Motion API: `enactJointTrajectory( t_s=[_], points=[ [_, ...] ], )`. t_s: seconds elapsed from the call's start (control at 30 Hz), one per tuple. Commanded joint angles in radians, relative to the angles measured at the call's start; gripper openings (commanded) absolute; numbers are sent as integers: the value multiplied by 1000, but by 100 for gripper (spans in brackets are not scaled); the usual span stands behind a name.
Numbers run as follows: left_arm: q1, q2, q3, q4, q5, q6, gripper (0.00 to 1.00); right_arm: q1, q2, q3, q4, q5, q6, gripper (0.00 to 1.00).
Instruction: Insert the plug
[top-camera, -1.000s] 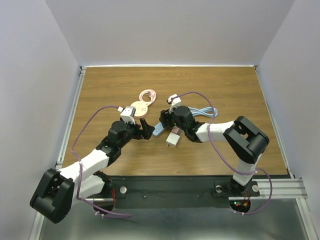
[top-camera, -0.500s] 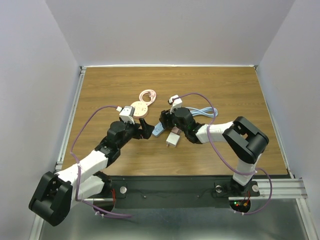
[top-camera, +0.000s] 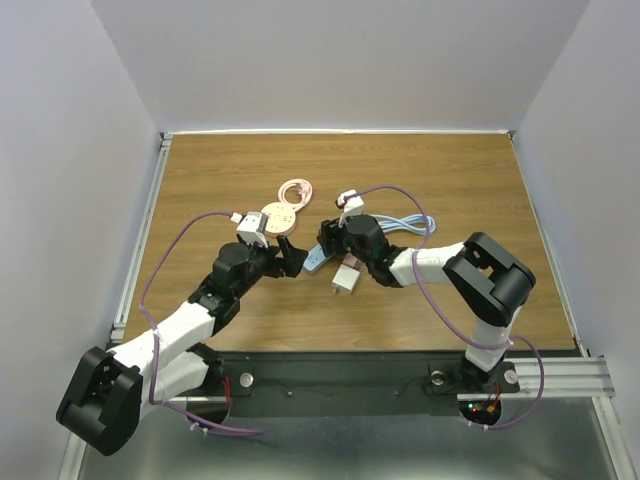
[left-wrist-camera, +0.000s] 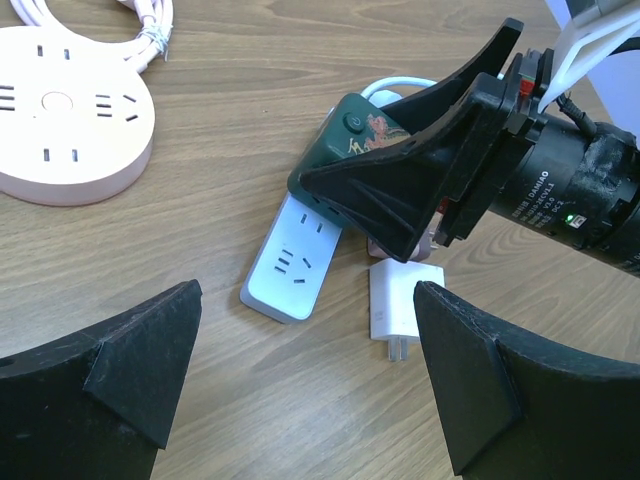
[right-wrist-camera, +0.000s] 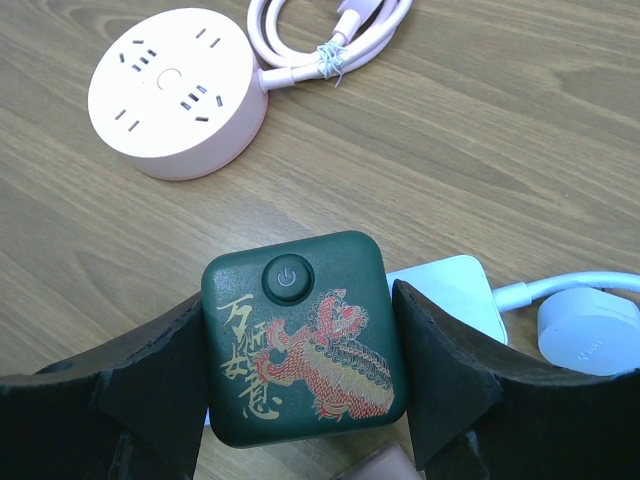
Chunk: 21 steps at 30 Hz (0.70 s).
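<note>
A robotics lab cell: blank white walls (top-camera: 340, 60) enclosing a wooden tabletop (top-camera: 450, 170) with aluminium rail (top-camera: 140, 240).

A wood-grain table (top-camera: 450, 170) stands enclosed by plain pale walls (top-camera: 340, 60), evenly lit.

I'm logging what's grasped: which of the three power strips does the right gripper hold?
The dark green cube with the dragon print, clamped in the right gripper; the round pink strip and pale blue bar lie ungripped.

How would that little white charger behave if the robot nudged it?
The white charger lies flat and looks boxy, so it would probably slide, not roll. Its smooth plastic shell may be slippery; being small, it is likely light.
</note>
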<state>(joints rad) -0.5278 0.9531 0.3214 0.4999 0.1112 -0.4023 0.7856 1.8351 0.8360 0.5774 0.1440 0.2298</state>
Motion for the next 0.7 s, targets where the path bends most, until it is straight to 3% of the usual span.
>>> enactJointTrajectory(
  t_s=[0.0, 0.43, 0.53, 0.67],
  points=[
    [8, -25, 31, 3, -8, 0, 99, 101, 150, -80, -495, -158, 215, 0],
    [8, -24, 77, -37, -18, 28, 99, 99, 47, 118, -560, 77, 215, 3],
    [8, -34, 81, -50, -25, 30, 99, 99, 26, 141, -570, 115, 209, 12],
    [8, -54, 82, -64, -34, 31, 99, 98, -20, 158, -570, 147, 200, 36]
  ],
)
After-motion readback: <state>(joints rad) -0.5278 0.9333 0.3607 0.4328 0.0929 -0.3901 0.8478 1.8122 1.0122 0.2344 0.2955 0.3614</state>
